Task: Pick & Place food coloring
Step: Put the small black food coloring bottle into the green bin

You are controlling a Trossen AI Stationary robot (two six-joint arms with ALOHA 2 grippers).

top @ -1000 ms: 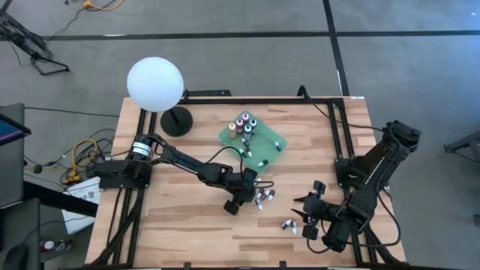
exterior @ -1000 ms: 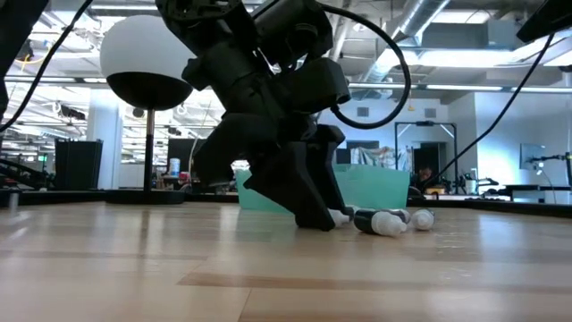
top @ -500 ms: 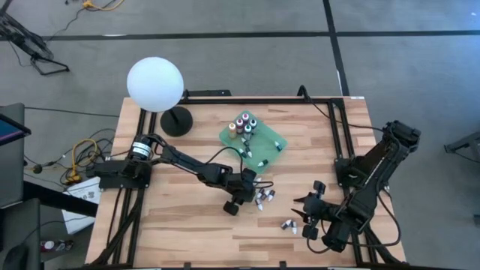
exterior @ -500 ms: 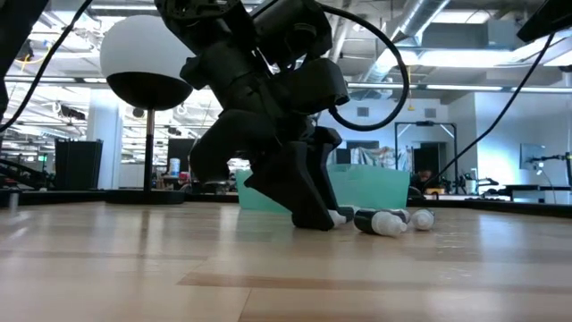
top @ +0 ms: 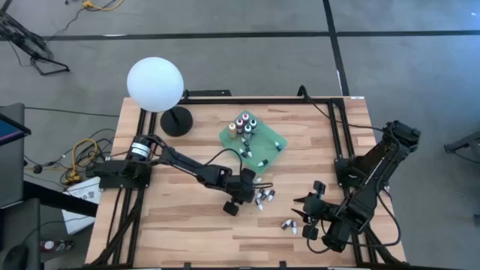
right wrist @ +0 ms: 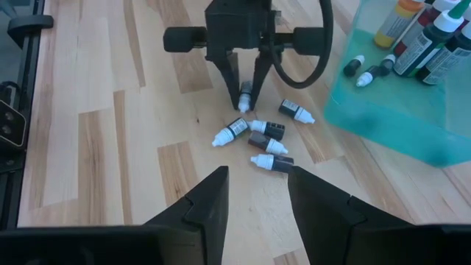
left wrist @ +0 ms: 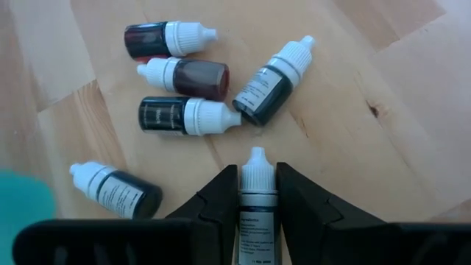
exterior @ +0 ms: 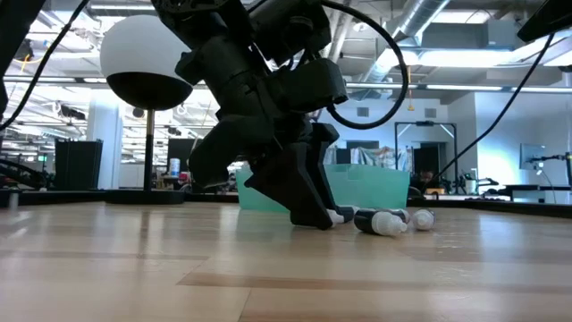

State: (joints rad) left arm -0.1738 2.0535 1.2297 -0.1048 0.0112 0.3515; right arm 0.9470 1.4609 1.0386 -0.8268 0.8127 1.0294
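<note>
The desk (top: 180,232) is pale wood planks in a black frame, standing on grey floor crossed by dark lines. A white globe lamp (top: 155,85) stands at its far left corner. A green tray (top: 274,142) near the middle holds several upright bottles (top: 243,124).

The left gripper (top: 251,193) is down at the desk, its fingers closed on a white-capped bottle (left wrist: 256,193). Five more small bottles (left wrist: 188,115) lie loose on the wood just beside it. Two others (top: 288,224) lie near the right gripper (top: 303,214), which hovers with fingers apart and nothing between them.

The low view shows an open workshop behind: ceiling ducts, bright lights, racks and cables.
</note>
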